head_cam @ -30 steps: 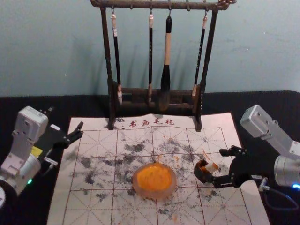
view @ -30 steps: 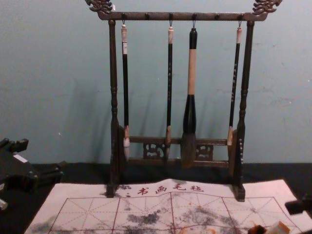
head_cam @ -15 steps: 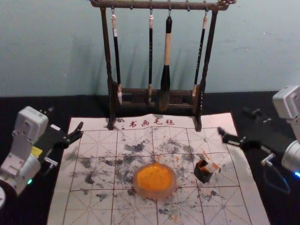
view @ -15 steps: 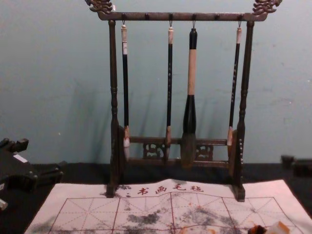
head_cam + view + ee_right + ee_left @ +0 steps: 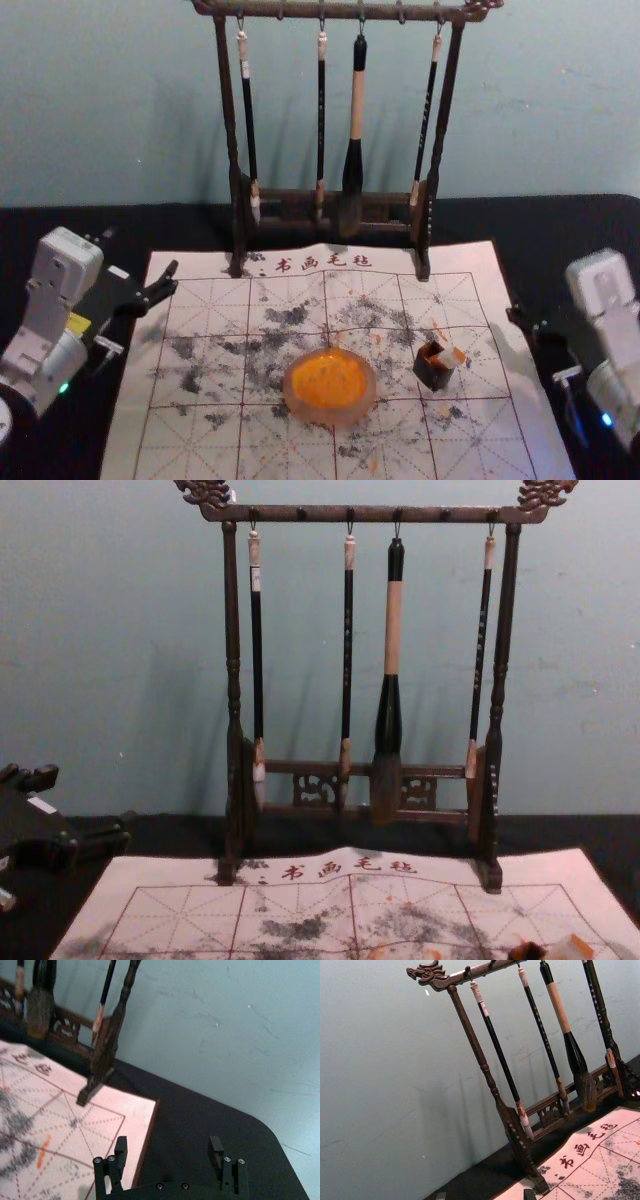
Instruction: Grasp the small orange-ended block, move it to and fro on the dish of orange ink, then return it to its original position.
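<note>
the right claw (image 5: 528,322) hangs open, empty, near the right edge of the mat (image 5: 490,262); the block (image 5: 450,356) leans in its small box (image 5: 432,375) beside the ink dish (image 5: 330,412). the left claw (image 5: 141,252) idles, open, at left.

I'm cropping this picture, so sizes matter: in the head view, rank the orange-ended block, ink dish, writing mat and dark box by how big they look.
1. Writing mat, largest by far
2. Ink dish
3. Dark box
4. Orange-ended block, counting only its visible part
</note>
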You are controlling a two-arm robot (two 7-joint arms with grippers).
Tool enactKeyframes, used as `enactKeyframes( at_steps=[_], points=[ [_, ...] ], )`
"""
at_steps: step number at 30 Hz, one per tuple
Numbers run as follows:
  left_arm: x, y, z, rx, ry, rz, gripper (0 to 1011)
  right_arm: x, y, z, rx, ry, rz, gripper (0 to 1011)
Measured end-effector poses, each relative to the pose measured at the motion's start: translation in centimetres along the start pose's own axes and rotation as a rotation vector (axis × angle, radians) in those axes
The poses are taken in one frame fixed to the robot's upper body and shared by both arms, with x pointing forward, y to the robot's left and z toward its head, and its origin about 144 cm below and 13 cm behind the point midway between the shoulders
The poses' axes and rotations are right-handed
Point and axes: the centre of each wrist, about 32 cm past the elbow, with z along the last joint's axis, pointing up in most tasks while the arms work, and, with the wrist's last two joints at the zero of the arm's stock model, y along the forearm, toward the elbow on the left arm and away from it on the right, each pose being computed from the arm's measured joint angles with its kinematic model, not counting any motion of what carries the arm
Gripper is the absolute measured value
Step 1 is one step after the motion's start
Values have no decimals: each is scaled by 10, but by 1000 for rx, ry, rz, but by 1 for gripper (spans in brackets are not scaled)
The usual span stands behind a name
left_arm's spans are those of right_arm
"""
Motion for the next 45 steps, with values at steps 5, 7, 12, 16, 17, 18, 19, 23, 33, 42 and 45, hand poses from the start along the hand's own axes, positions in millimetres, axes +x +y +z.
enactKeyframes(
  at_steps=[5,7,12,16,17,18,19,23,33,42,45],
  points=[
    [0,0,0,0,0,0,1001,-13,2,-15,-9,-15,-32,1002],
    [0,0,0,0,0,0,1001,-14,4,-17,-12,-9,-35,1002],
    [0,0,0,0,0,0,1001,-12,7,-17,-23,9,-28,1002],
    [0,0,0,0,0,0,1001,-12,6,-17,-22,7,-27,1002],
    [0,0,0,0,0,0,1001,-12,6,-17,-22,7,-27,1002],
    [0,0,0,0,0,0,1001,-12,6,-17,-21,7,-27,1002],
    [0,0,0,0,0,0,1001,-12,6,-17,-21,7,-27,1002],
    [0,0,0,0,0,0,1001,-12,6,-17,-20,7,-26,1002],
    [0,0,0,0,0,0,1001,-12,6,-16,-19,6,-26,1002],
    [0,0,0,0,0,0,1001,-12,6,-16,-18,5,-26,1002],
    [0,0,0,0,0,0,1001,-12,6,-16,-18,5,-26,1002]
  ],
)
